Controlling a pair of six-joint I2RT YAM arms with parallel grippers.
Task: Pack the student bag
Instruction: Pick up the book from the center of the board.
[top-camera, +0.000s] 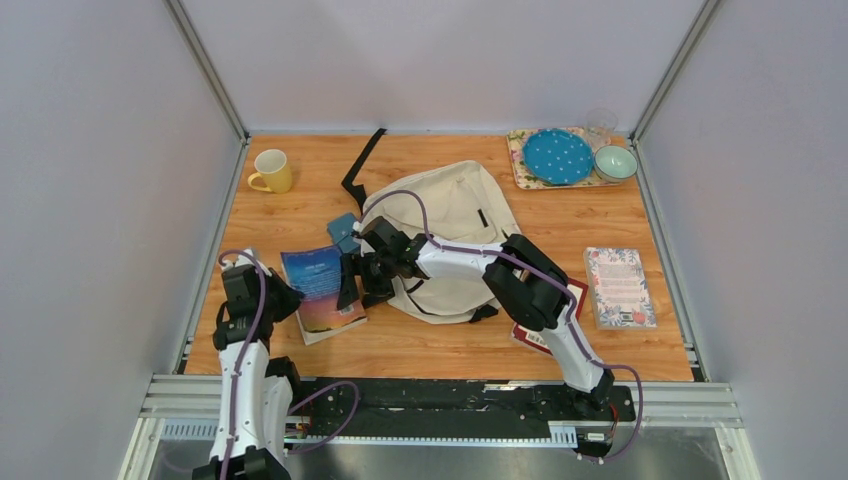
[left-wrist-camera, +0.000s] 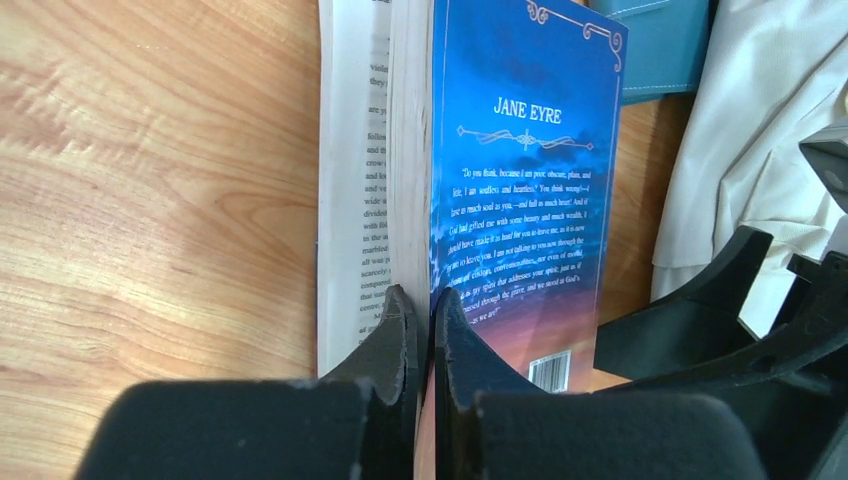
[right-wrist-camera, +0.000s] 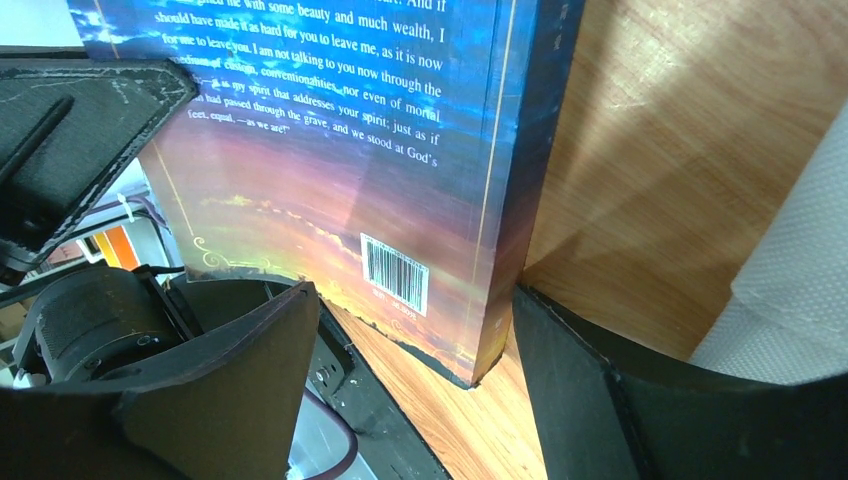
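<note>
The student bag (top-camera: 455, 225), cream with black straps, lies in the middle of the table; its fabric shows in the left wrist view (left-wrist-camera: 760, 120) and the right wrist view (right-wrist-camera: 800, 290). A blue "Jane Eyre" book (top-camera: 322, 288) lies left of it. My left gripper (top-camera: 288, 300) is shut on the book's back cover (left-wrist-camera: 520, 180), which stands up off the pages (left-wrist-camera: 350, 190); the gripper (left-wrist-camera: 432, 312) pinches the cover's near edge. My right gripper (top-camera: 352, 282) is open, its jaws either side of the book's spine corner (right-wrist-camera: 480, 340), not touching it.
A teal object (top-camera: 345, 232) lies between book and bag. A yellow mug (top-camera: 272, 171) stands far left. A tray (top-camera: 522, 165) with a blue plate, a bowl and a glass is at the far right. A floral book (top-camera: 620, 287) and a red book (top-camera: 575, 300) lie right.
</note>
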